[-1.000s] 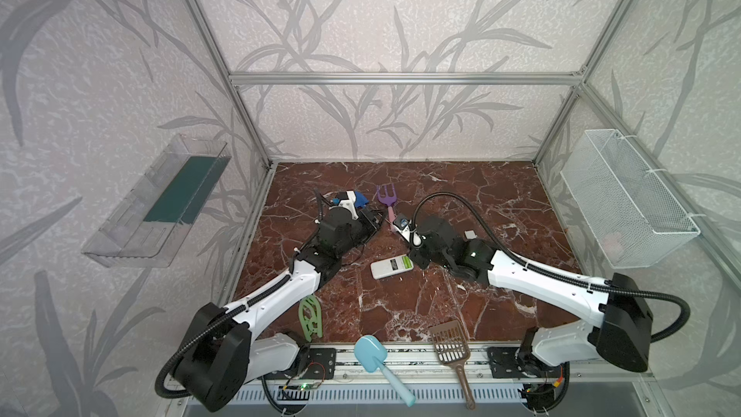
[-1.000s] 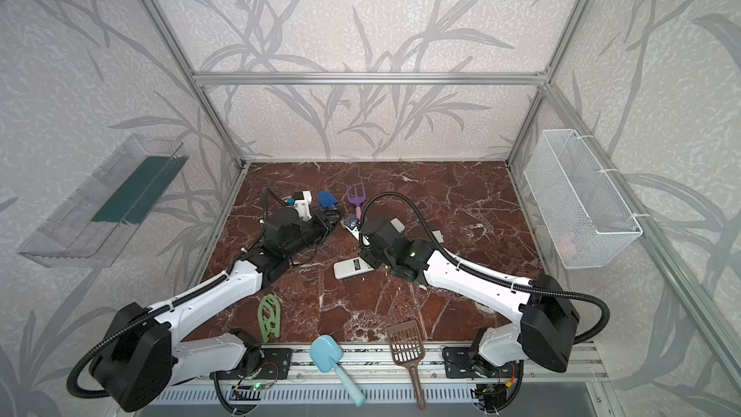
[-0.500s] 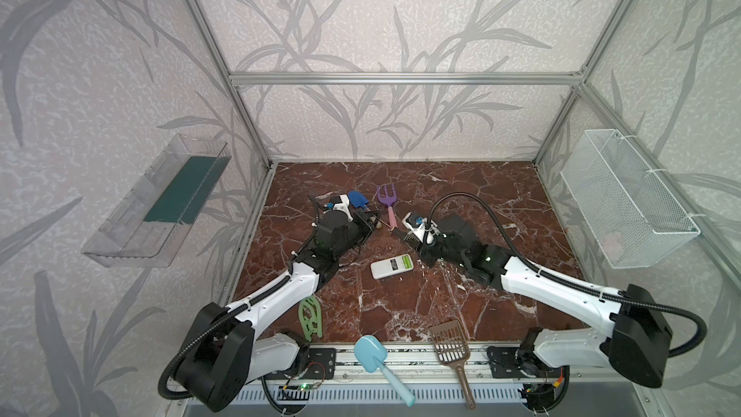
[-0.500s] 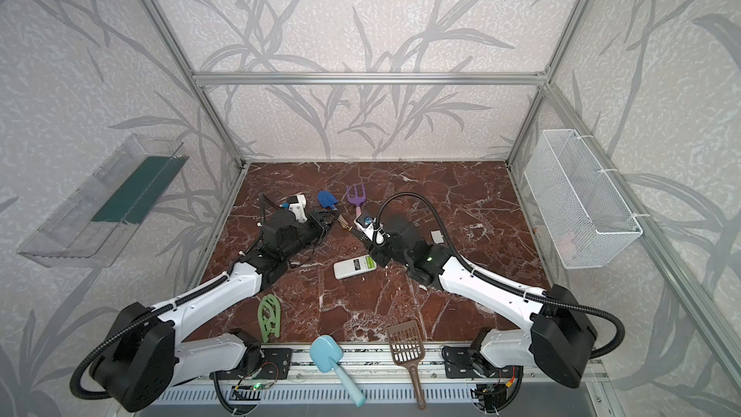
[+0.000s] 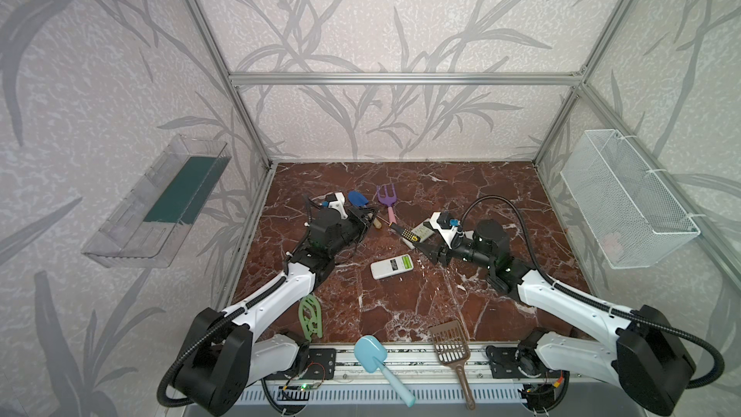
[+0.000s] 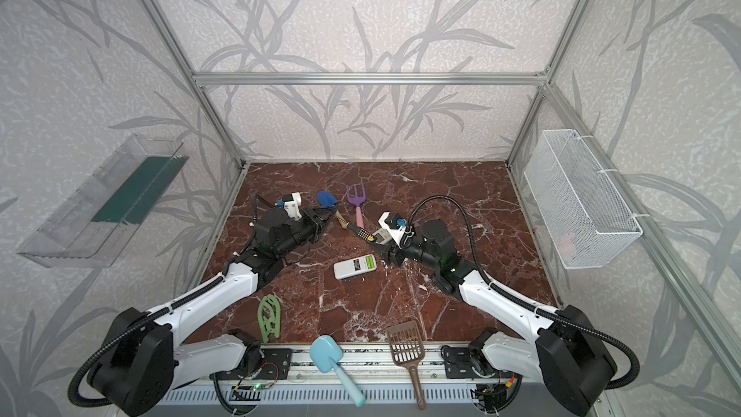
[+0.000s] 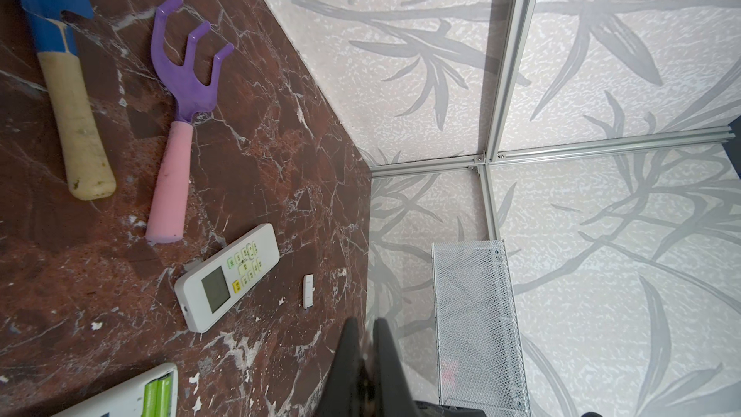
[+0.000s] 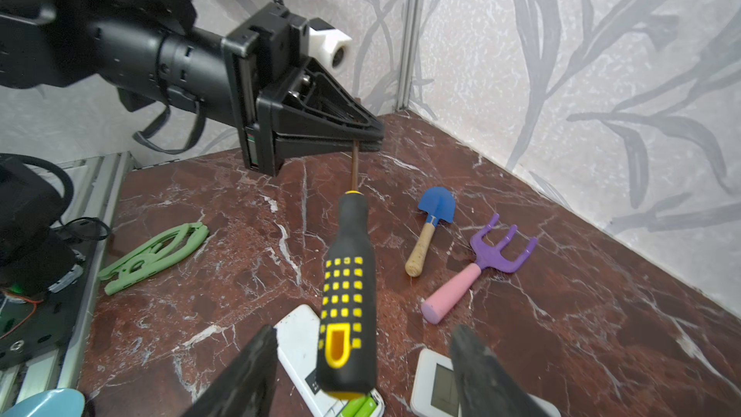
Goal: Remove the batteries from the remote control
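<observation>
Here, the left gripper (image 8: 363, 136) is clenching the thin metal shaft of the yellow-black screwdriver (image 8: 348, 294), with the handle pointing toward the right gripper (image 8: 363, 332). The right gripper is standing released, its jaws spread on either side of the handle with a gap on each side. The white remote control (image 5: 387, 269) is lying back-up near the middle of the marble surface (image 5: 461, 314), its compartment uncovered. The lime-green batteries (image 5: 407, 262) are sitting side by side inside it, at the end facing the right arm. A second remote (image 7: 228, 278) is lying face-up near it, toward the far edge, and a small white cover (image 7: 308, 291) is resting close to that one.
</observation>
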Tool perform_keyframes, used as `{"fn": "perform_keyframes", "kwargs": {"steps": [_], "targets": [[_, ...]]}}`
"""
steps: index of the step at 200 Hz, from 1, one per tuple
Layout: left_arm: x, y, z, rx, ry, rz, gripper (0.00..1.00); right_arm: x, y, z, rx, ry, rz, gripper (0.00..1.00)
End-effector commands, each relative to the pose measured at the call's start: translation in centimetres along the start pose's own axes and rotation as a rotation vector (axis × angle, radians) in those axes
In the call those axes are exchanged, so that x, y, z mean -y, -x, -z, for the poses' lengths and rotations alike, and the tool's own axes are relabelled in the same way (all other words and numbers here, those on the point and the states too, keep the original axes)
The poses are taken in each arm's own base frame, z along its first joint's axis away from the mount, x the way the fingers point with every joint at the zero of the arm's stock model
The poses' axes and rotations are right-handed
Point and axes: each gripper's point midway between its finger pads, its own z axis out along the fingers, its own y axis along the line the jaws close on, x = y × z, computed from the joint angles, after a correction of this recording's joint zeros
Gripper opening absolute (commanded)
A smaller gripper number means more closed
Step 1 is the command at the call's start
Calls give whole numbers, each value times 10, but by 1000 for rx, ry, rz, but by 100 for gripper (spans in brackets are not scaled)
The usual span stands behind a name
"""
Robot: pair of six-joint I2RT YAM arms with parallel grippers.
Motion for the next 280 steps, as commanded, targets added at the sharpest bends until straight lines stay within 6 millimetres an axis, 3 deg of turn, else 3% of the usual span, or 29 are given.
{"fn": "perform_keyframes", "kwargs": {"steps": [1, 64, 151, 280], "targets": [[37, 3, 7, -4, -121, 1, 0, -9, 21, -3, 97, 61, 20, 68], [39, 2, 9, -5, -128, 5, 0, -3, 15, -17, 91, 70, -23, 64], [39, 1, 10, -9, -130, 2, 0, -1, 17, -25, 93, 81, -30, 53], [39, 0, 10, -15, -136, -7, 0, 3, 18, -38, 74, 99, -34, 45]]}}
